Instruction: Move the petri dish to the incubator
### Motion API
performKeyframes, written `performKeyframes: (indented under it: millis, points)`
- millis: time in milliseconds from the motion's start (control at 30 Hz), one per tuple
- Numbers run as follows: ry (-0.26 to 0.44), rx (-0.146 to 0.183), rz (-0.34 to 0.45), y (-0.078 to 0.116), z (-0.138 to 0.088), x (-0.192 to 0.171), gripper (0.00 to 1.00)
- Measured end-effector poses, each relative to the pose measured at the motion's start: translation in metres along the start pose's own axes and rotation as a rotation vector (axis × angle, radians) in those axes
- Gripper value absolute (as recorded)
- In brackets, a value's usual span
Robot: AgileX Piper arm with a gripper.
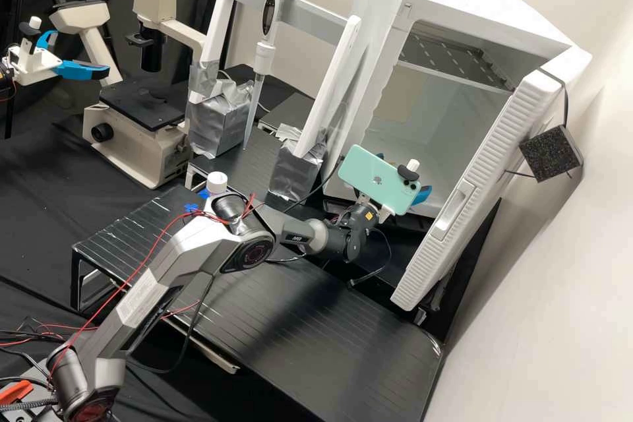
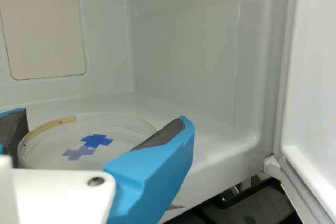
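Just at the open incubator point(image 1: 461, 1), jaws point(image 1: 422, 194) closed with the petri dish point(image 2: 52, 145) held between them, blue tape point(image 2: 97, 140) on the dish, white door point(image 1: 475, 178) swung outward.

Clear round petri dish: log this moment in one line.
clear round petri dish: gripped | blue-fingered end effector: closed on dish | location: inside white boxy incubator | door: open | floor contact: unclear

Round clear petri dish point(image 2: 118, 129) between my bright blue fingers point(image 1: 422, 195) at the white boxy incubator's point(image 1: 475, 3) mouth, beige metal microscope point(image 1: 135, 138) well left, white two-post frame point(image 1: 310, 14) between microscope and incubator.
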Motion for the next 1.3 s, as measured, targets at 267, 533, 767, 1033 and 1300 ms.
performKeyframes:
  millis: [267,533,767,1033,1300]
  points:
    - [0.000,-0.002,-0.007,-0.003,-0.001,0.001,0.00]
    - [0.010,-0.007,-0.019,-0.006,-0.005,0.002,0.00]
    - [0.014,-0.011,-0.025,-0.008,-0.006,0.003,0.00]
    - [0.023,-0.009,-0.030,-0.011,-0.009,0.004,0.00]
    - [0.032,-0.008,-0.038,-0.015,-0.010,0.003,1.00]
